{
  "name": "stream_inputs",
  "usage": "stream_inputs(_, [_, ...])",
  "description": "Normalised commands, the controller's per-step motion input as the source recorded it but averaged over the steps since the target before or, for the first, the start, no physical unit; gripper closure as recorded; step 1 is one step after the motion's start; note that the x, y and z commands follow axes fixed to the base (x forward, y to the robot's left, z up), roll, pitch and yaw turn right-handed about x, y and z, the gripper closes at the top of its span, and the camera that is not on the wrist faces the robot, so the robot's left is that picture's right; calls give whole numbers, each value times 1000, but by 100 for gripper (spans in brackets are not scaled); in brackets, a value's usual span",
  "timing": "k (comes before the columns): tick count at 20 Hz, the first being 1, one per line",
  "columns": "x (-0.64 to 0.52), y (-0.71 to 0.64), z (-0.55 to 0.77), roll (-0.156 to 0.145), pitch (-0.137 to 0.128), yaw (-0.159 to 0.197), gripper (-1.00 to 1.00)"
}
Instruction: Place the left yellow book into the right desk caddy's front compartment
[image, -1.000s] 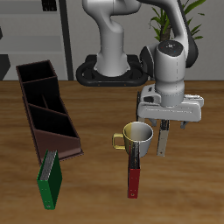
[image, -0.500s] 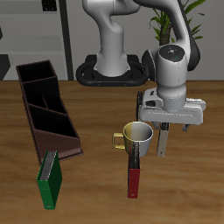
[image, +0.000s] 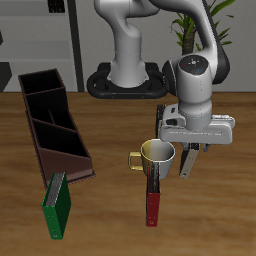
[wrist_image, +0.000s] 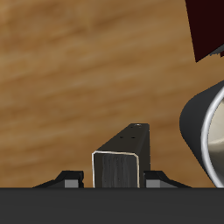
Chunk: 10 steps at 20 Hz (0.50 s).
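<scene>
Directly beneath the gripper (wrist_image: 119, 180) — jaws held apart, one either side — the left yellow book (wrist_image: 129, 144) is seen, its long axis running between them, close beside the mug (wrist_image: 208, 131).

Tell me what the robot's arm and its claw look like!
The arm is chunky and rounded, glossy white-grey, on a round black base. Its wrist is a fat grey cylinder. The gripper has a wide pale-grey body and two thin dark fingers. No cables or markings show.
</scene>
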Motion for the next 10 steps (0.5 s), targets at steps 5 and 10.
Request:
stream_inputs(5, [-25, -37, 101, -4, -22, 7, 100])
stream_inputs(10, [-61, -30, 107, 7, -10, 14, 100])
